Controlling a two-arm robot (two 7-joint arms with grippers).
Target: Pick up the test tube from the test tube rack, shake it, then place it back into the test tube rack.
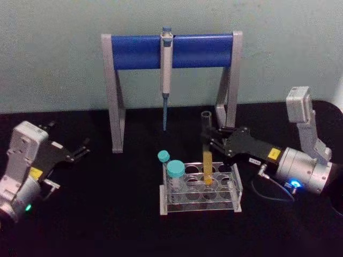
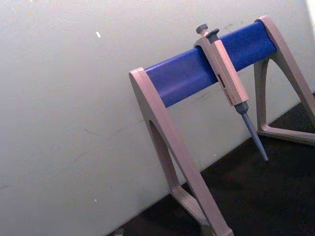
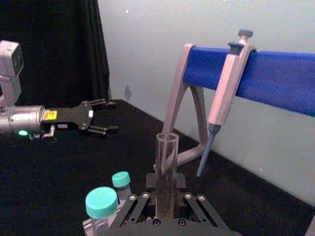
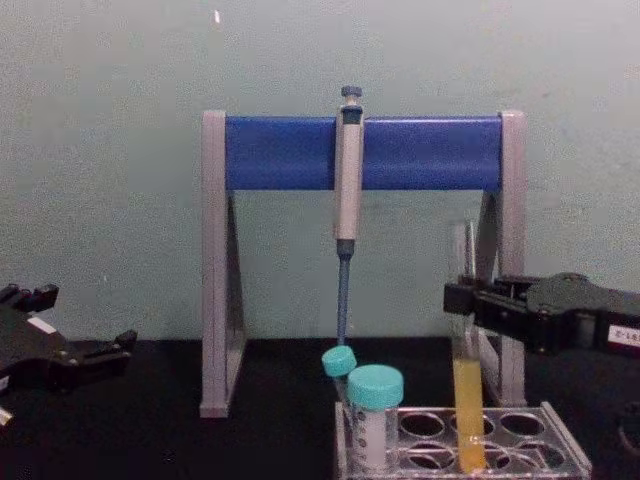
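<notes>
The test tube (image 1: pixel 207 166) stands upright with its lower end in a back hole of the clear test tube rack (image 1: pixel 236 196), yellow liquid filling its lower part. My right gripper (image 1: pixel 208 138) reaches in from the right and is shut on the tube's clear upper part, above the liquid. In the chest view the test tube (image 4: pixel 467 400) runs down into the rack (image 4: pixel 562 442), with the right gripper (image 4: pixel 463 300) clamped on it. In the right wrist view the tube (image 3: pixel 166 152) rises between the pads. My left gripper (image 1: pixel 81 149) rests open at the far left.
A grey-and-blue pipette stand (image 1: pixel 134 52) stands behind the rack, with a grey pipette (image 1: pixel 166 75) hanging from its bar, tip down. Two teal-capped tubes (image 1: pixel 175 170) stand in the rack's left holes. Black tabletop stretches between the rack and the left arm.
</notes>
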